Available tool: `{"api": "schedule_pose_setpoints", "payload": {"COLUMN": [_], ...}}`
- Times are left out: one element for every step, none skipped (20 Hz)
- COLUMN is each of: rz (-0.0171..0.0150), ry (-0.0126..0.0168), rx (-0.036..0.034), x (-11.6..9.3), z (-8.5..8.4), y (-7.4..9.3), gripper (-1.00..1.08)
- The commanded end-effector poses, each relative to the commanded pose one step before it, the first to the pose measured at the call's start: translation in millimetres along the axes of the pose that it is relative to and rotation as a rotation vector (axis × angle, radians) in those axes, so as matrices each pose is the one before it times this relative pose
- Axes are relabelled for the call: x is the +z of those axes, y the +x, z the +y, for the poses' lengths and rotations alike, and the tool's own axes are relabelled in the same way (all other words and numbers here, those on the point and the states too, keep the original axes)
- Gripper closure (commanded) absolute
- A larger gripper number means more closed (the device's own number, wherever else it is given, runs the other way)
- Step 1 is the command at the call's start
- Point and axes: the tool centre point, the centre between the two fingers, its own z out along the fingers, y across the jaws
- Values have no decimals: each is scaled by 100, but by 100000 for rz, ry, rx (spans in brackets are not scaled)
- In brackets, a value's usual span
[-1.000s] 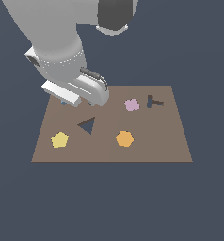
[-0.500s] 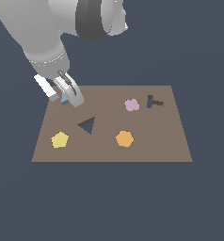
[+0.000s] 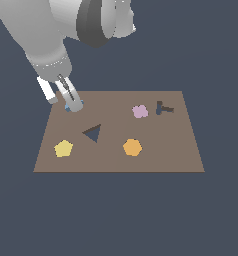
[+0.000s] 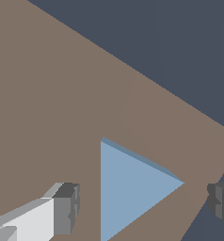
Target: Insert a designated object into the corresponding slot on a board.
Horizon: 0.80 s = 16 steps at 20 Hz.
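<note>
The light-blue triangular block point(image 4: 132, 188) lies flat on the brown board point(image 3: 156, 155) near its far corner on the exterior view's left. In the exterior view only a sliver of it point(image 3: 67, 107) shows under my gripper point(image 3: 73, 105). In the wrist view my gripper point(image 4: 142, 204) is open and low over the block, with one finger point(image 4: 64, 209) on each side and a gap between each finger and the block. The dark navy triangular slot point(image 3: 93, 133) lies nearer the camera and to the exterior view's right of the gripper, and it is empty.
On the board lie a yellow pentagon point(image 3: 63, 148), an orange hexagon point(image 3: 132, 147) and a pink flower-like shape point(image 3: 140, 111). A small dark T-shaped cut-out point(image 3: 163, 108) is at the far right. The arm's bulk rises over the board's far left corner.
The arm has swung to the exterior view's left and come down, so the open fingers now stand around the blue triangle at the board's far left corner.
</note>
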Motion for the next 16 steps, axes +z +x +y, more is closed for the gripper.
{"api": "schedule_pose_setpoints", "payload": {"rz": [1,0,0,0,0,2,0,0,-6,0,0,0,0,0,0,0], "ry": [6,0,0,0,0,42,0,0,51,0,0,0,0,0,0,0], "rx": [11,0,0,0,0,25,0,0,46,0,0,0,0,0,0,0], "x": [-1,34,101,169,237,289,355,305,222,169,102,34,0,0,0,0], "z": [2,-1,-3,-6,-7,4,-9,-7,17,-3,-2,0,0,0,0,0], "y": [1,-1,-2,-5,-8,-3,-17,-17,1,-11,-7,-2,0,0,0,0], "gripper": [-92,-92,-92,-92,-92,-92,-92,-92,-92,-92,-92,-92,108,108,108,108]}}
